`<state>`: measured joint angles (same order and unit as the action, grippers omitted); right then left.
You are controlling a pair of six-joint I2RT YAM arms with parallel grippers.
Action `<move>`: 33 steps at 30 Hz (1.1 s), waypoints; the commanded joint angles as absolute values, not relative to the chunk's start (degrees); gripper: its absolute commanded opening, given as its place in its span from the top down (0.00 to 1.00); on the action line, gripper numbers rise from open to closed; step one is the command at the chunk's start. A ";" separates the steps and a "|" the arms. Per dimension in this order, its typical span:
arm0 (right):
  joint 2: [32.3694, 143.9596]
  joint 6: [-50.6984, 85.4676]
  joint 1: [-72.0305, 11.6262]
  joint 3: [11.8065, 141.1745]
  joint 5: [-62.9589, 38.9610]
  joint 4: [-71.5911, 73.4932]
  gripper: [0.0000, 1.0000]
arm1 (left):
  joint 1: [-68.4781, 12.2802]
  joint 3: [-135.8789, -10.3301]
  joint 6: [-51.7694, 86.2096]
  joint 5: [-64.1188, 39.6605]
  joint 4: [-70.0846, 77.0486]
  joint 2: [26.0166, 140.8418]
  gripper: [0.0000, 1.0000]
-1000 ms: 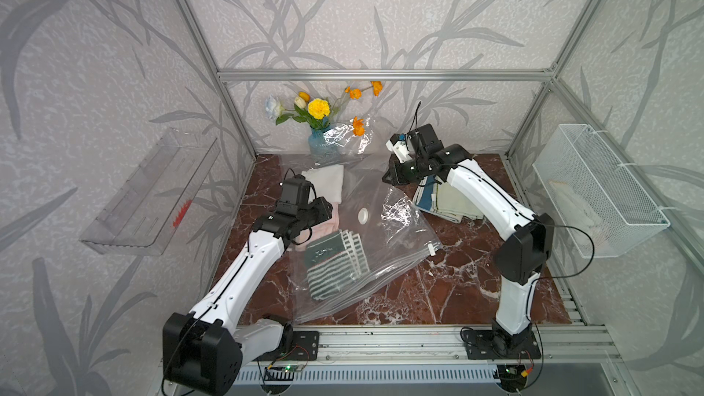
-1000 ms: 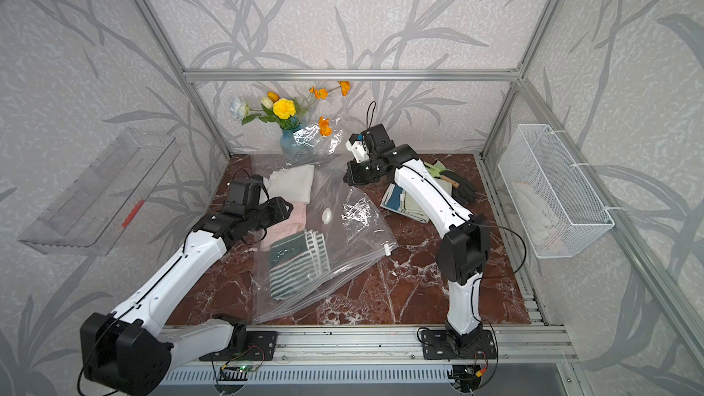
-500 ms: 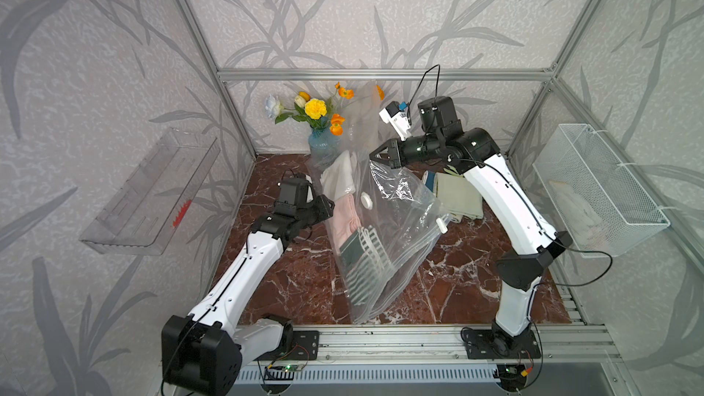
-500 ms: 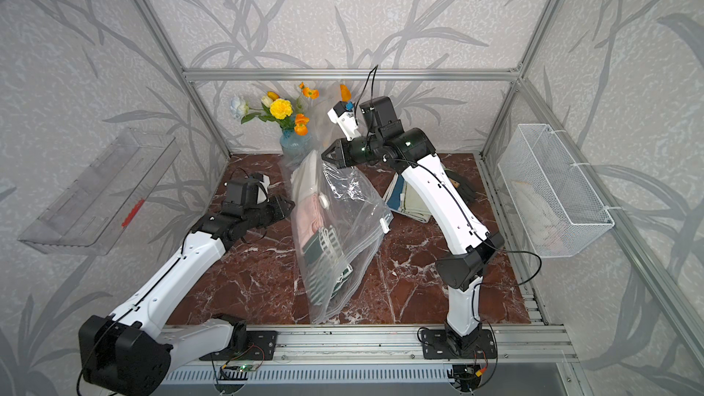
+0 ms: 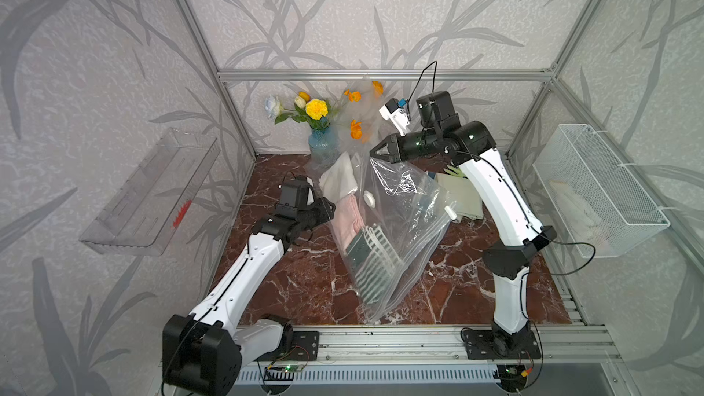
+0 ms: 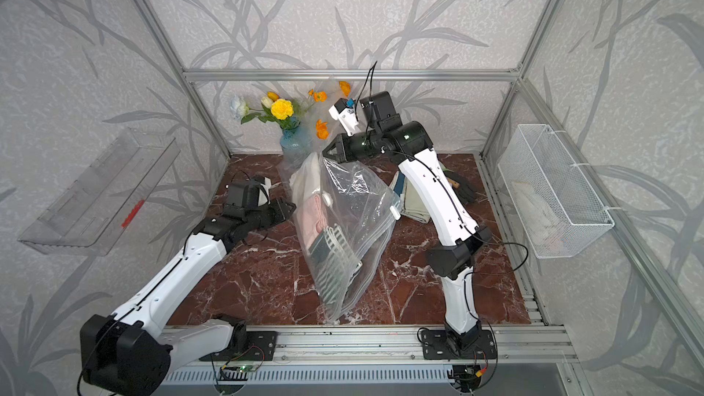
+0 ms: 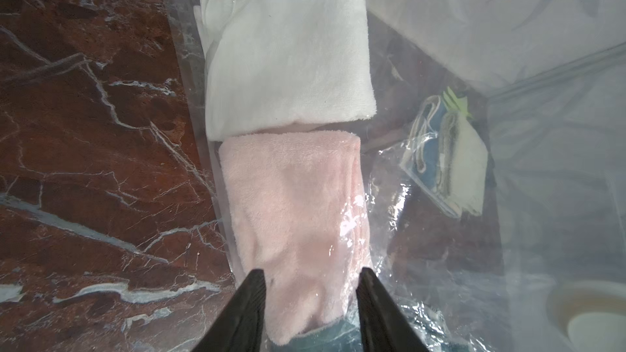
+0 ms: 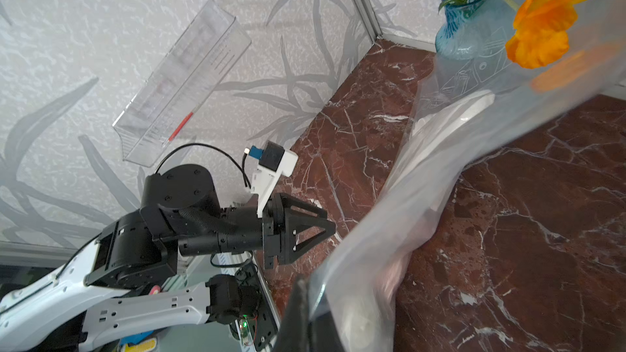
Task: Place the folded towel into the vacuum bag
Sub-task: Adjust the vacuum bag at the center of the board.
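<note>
Fingers on the left tool stand part-open and straddle the near end of the pink towel, but from well above, touching neither side of the cloth. Just bracketing, not a pinch, and glossy film lies over the towel there.

The towel's long axis runs straight out from the tool, in line with the fingers. Its far end meets the white towel end to end. In both top views this tool sits low at the side of the vacuum bag, and the pink towel lies from it toward the right arm's side of the worktop.

The right tool is closed on the bag's upper edge and holds it raised, so the film hangs steeply down to the worktop. That tool is well above the towel, so the left arm is clearly the nearer one.

The pink towel looks to be inside the film, against the bag's left wall. It sits higher than the striped towel and just beside the valve cap. The slider clip is on the opposite edge.

My read: the next move goes along that axis – reach in, or back straight out. Once it grips, a sideways pull would likely drag the film and fight the right tool's hold.
</note>
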<state>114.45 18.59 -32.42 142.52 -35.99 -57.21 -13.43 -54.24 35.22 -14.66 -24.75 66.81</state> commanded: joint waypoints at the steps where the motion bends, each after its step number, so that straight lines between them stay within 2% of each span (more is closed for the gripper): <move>1: 109.03 21.95 -29.94 133.27 -33.51 -48.71 1.00 | -13.18 -53.08 35.60 -15.30 -23.27 65.97 0.54; 3: 109.28 25.23 -25.38 126.55 -33.72 -47.57 1.00 | -13.18 -52.98 35.81 -15.65 -22.65 66.52 0.54; 5: 109.40 25.10 -22.56 122.12 -29.42 -48.97 1.00 | -13.27 -52.74 36.29 -16.30 -21.90 67.08 0.54; 11: 109.76 23.19 -21.75 109.40 -22.63 -44.62 1.00 | -14.55 -53.39 36.04 -16.91 -20.94 70.36 0.54; 15: 112.69 25.07 -21.62 103.43 -23.33 -39.47 1.00 | -18.30 -55.47 35.87 -17.74 -20.57 75.80 0.54; 22: 118.99 28.27 -22.89 103.62 -25.90 -34.73 1.00 | -23.55 -53.19 37.78 -15.88 -13.37 84.79 0.55; 27: 120.21 33.61 -23.54 100.70 -29.04 -28.53 1.00 | -21.20 -52.19 37.44 -9.30 -13.69 88.08 0.56; 33: 120.63 35.41 -26.09 96.09 -28.99 -25.70 1.00 | -16.35 -48.13 41.12 -8.04 -13.56 87.33 0.56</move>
<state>119.68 33.45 -24.43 98.39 -27.53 -27.07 -17.93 -50.02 39.20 -10.48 -13.47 88.47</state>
